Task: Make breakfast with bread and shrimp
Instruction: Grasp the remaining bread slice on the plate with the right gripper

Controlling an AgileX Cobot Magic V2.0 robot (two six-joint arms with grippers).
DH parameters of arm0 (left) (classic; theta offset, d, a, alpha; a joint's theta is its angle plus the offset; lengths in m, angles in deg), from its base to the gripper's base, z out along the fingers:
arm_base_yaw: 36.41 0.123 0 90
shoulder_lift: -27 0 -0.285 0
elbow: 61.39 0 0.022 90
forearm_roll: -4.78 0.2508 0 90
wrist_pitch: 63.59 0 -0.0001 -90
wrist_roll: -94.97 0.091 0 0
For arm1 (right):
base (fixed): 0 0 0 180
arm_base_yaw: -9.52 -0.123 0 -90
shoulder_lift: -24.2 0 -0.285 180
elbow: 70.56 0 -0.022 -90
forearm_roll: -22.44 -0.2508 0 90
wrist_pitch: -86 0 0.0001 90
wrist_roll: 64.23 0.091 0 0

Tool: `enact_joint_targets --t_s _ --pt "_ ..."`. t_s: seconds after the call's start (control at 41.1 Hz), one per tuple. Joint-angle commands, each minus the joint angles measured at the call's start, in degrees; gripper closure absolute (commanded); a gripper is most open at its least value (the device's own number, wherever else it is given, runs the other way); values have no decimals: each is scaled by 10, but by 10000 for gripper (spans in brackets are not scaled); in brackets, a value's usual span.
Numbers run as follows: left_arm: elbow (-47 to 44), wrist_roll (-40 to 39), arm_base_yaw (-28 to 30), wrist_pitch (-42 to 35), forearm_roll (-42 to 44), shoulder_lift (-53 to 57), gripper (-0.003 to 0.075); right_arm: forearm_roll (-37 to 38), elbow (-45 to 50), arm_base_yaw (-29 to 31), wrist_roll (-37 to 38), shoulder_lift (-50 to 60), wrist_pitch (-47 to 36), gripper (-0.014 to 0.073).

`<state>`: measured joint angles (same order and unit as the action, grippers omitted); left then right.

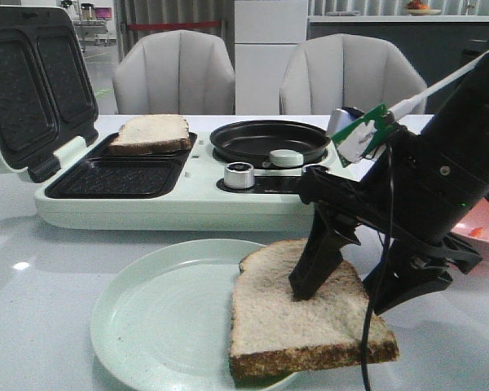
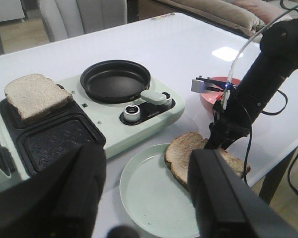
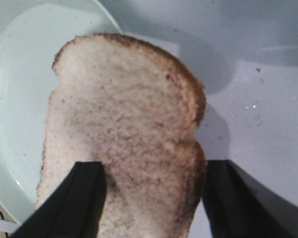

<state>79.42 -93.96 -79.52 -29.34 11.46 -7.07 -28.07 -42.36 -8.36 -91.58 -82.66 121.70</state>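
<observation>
White glossy table (image 1: 41, 318), mint sandwich maker (image 1: 179, 204), pale green plate (image 1: 147, 326), pink bowl (image 1: 482, 236)

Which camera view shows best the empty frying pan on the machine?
The left wrist view: it looks down into the frying pan, showing its whole empty bottom. The front view sees the pan low and flat, mostly rim. The right wrist view shows only bread and plate.

Beige bread (image 1: 301, 322), mint plate (image 1: 155, 318)

front: bread slice (image 1: 306, 326) on plate (image 1: 155, 318), overhanging right rim | behind – cooker (image 1: 179, 191) – second slice (image 1: 151, 133) on its rear-left tray
</observation>
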Motion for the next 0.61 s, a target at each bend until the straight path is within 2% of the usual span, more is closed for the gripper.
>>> enact_joint_targets --t_s 0.0,0.073,0.195,0.463,0.584 --pt "16 0 -4 -44 -2 -2 284 -16 -15 0 -7 23 19 216" --pt "16 0 -4 -44 -2 -2 284 -15 -16 0 -7 26 22 316" --pt "16 0 -4 -44 -2 -2 284 -14 -16 0 -7 38 30 419" --pt "16 0 -4 -44 -2 -2 284 -7 -18 0 -7 105 42 554" --pt "16 0 -4 -44 -1 -2 284 -13 -37 0 -7 136 51 559"
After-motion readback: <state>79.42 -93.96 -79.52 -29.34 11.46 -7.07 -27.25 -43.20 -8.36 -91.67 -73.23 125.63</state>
